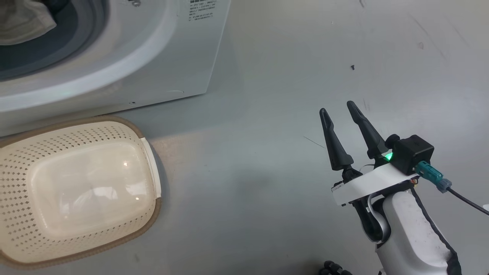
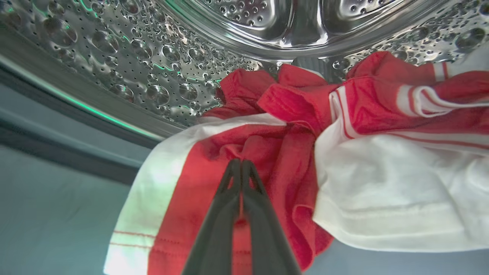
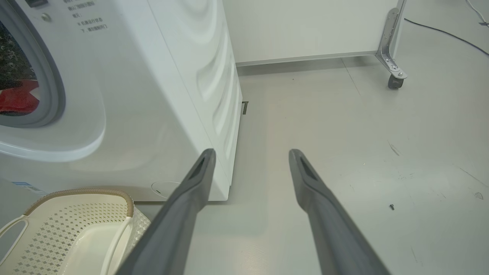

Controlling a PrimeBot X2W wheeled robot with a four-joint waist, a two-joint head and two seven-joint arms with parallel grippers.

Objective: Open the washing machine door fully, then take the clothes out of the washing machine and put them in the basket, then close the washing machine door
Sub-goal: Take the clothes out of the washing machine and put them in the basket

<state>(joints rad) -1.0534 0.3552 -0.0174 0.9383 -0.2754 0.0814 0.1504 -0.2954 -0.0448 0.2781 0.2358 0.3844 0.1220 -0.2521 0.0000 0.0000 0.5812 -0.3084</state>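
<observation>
— What did your head camera show?
— Your right gripper (image 1: 337, 107) hung over the grey floor (image 1: 267, 57), fingers apart and empty. The cream perforated plastic basket (image 1: 76, 131) sat just before the big white front-loading washing machine (image 1: 183, 57).
— Your left wrist?
— Your left gripper (image 2: 240, 163) was pinched together on the soft red-and-white clothes (image 2: 290, 114) inside the dimpled steel drum (image 2: 153, 57).
— Right wrist?
— Fingers spread wide, with the basket at lower left.

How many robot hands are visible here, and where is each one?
2. The left hand is inside the washing machine, shut on the red clothes. The right hand is open above the grey floor, right of the basket.
</observation>
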